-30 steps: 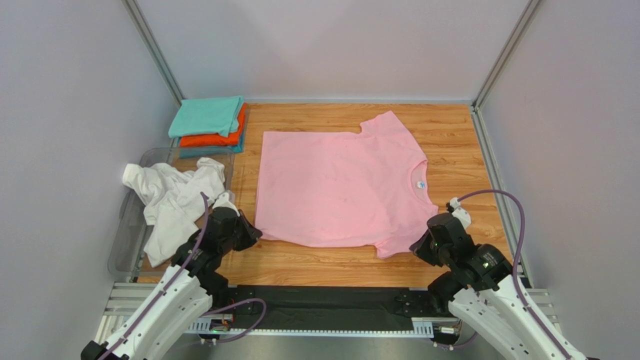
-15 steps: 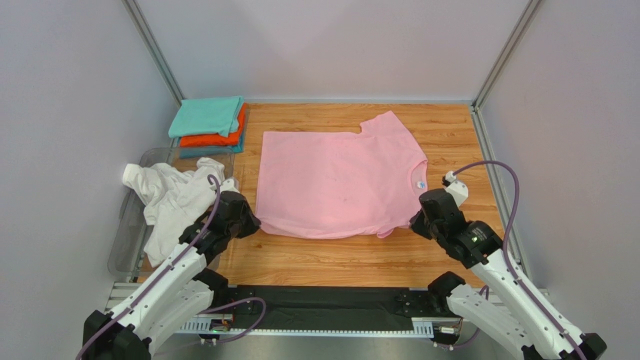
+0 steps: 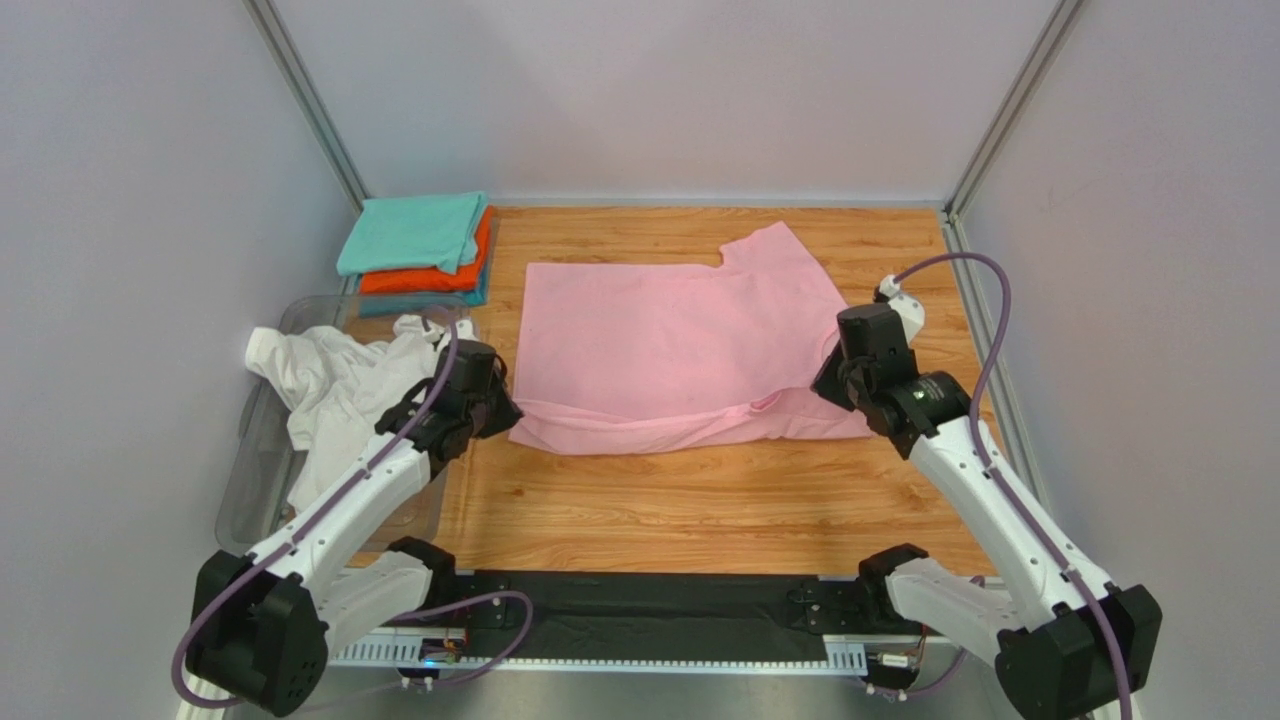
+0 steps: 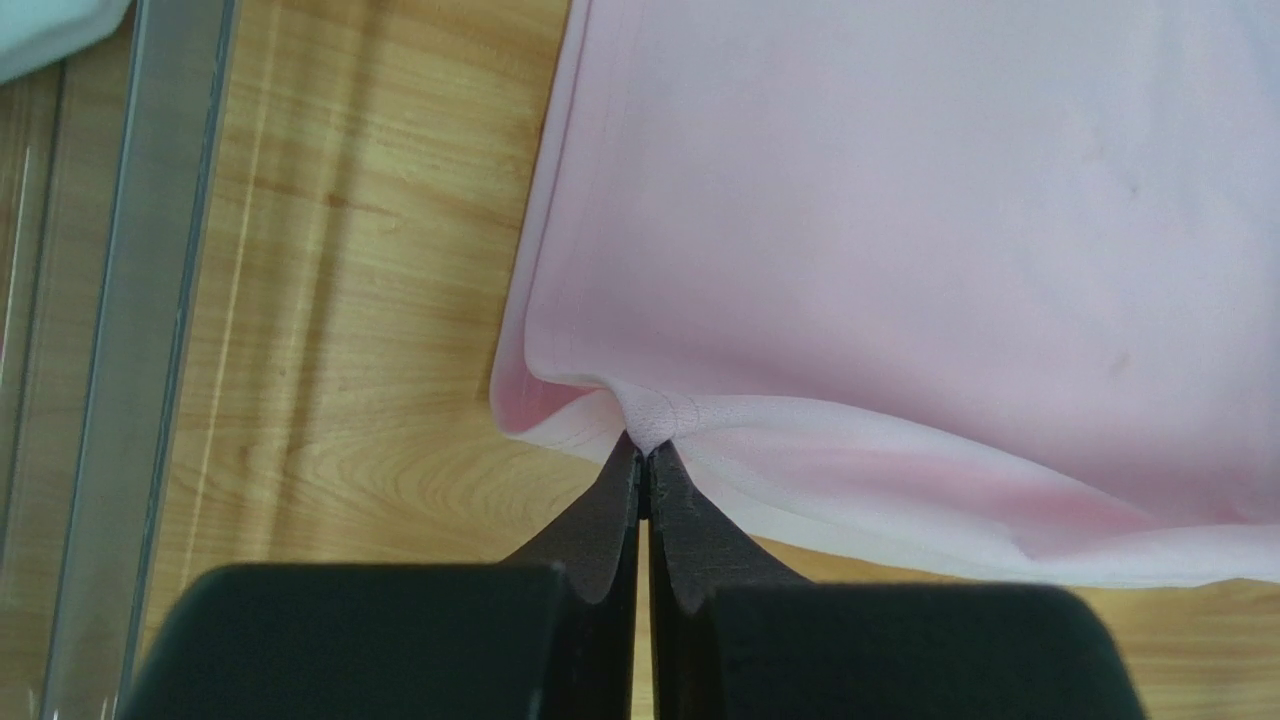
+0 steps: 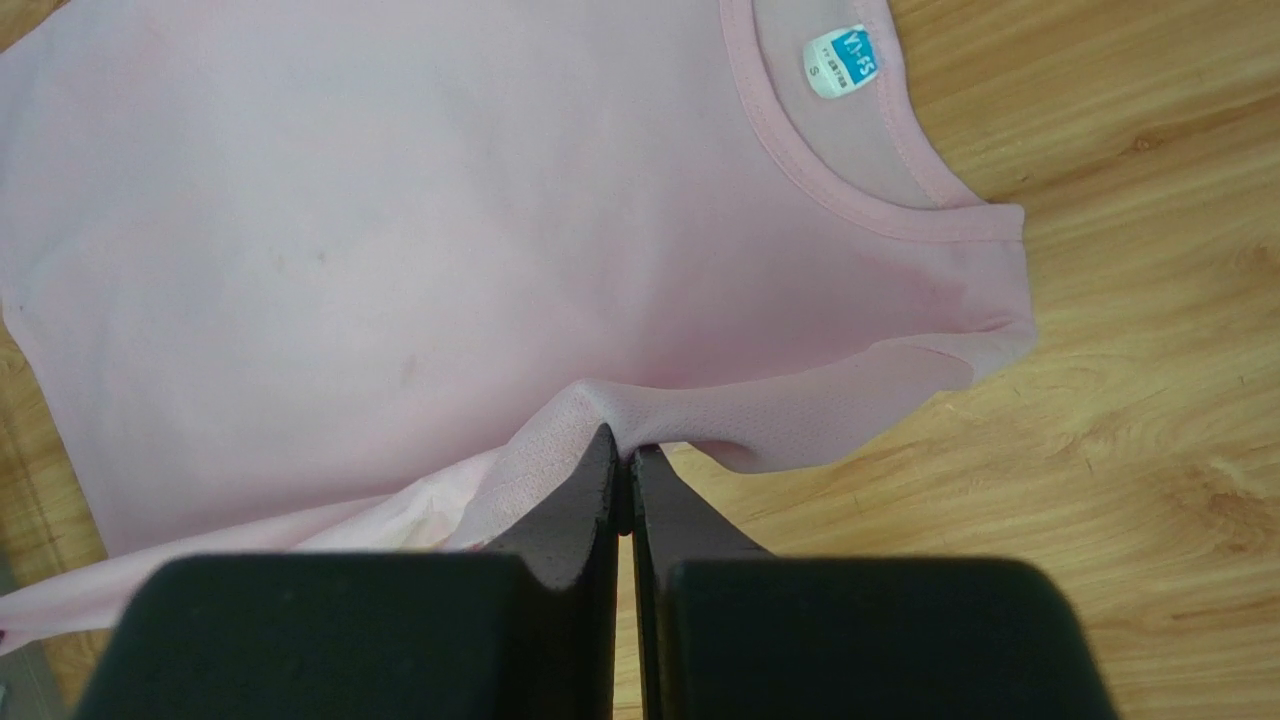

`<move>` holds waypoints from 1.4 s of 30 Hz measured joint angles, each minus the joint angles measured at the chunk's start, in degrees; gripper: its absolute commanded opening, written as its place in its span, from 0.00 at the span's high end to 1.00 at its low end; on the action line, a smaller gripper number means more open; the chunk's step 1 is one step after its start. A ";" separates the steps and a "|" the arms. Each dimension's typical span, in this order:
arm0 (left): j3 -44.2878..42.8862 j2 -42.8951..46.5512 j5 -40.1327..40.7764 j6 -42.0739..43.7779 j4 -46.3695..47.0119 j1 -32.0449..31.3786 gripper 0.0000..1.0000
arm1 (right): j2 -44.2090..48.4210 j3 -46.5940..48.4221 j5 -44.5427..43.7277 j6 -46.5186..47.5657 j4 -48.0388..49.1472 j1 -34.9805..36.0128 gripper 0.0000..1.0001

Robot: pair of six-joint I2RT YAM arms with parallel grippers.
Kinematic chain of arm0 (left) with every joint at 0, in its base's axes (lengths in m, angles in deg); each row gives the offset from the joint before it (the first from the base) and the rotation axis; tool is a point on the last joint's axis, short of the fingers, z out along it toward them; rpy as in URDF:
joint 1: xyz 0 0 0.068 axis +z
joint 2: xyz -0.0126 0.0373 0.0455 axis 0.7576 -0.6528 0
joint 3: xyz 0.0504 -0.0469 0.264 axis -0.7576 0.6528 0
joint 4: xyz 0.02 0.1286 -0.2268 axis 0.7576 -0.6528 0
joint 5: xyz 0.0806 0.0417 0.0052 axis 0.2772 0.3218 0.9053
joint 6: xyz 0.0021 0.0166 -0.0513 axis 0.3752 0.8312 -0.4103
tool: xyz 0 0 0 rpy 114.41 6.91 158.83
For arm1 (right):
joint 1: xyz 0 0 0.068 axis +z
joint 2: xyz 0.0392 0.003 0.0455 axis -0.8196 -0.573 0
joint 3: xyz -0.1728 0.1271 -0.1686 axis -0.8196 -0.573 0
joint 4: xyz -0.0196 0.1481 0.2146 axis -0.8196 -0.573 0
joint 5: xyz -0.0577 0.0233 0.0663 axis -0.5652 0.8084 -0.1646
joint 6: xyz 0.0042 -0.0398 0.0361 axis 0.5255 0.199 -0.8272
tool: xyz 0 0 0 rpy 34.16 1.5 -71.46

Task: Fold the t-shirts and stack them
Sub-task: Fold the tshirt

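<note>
A spread t-shirt (image 3: 661, 338) is lying mid-table (image 3: 676, 510), the left gripper (image 3: 508, 417) pinching its near left corner and the right gripper (image 3: 824, 390) pinching its near right side. Left of it, a crumpled t-shirt (image 3: 338, 390) is lying across a tray (image 3: 248, 480). Behind that, a stack of folded t-shirts (image 3: 421, 248) is sitting at the far left corner.

Both hands have travelled toward 12 o'clock: the left hand (image 3: 501, 411), pinched on the hem corner of the tee (image 3: 661, 323), and the right hand (image 3: 830, 381), pinched on its sleeve-side edge, have carried that fabric up and over the shirt. The tee's near edge has drawn back with them, now doubled and rippled, and its label (image 5: 842, 60) has gone from the overhead view. More bare surface (image 3: 676, 510) shows at 6 o'clock.
</note>
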 measured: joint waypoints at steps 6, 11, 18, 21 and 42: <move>-4.31 -6.45 -0.44 2.32 1.81 1.84 1.00 | -5.88 2.91 4.24 4.31 3.48 -2.80 1.00; -5.86 -10.60 -0.85 3.26 3.98 2.58 1.00 | -10.84 4.92 6.38 6.40 5.75 -4.33 1.00; -6.32 -14.60 -1.05 3.80 4.68 4.11 1.00 | -16.46 7.63 8.52 8.83 8.46 -5.66 1.00; -6.51 -16.13 -1.36 4.52 5.66 4.52 1.00 | -19.26 9.07 9.09 9.68 9.66 -6.23 1.00; -10.60 -28.48 -1.40 5.75 9.88 6.25 1.00 | -37.07 15.58 11.98 13.07 17.09 -7.45 1.00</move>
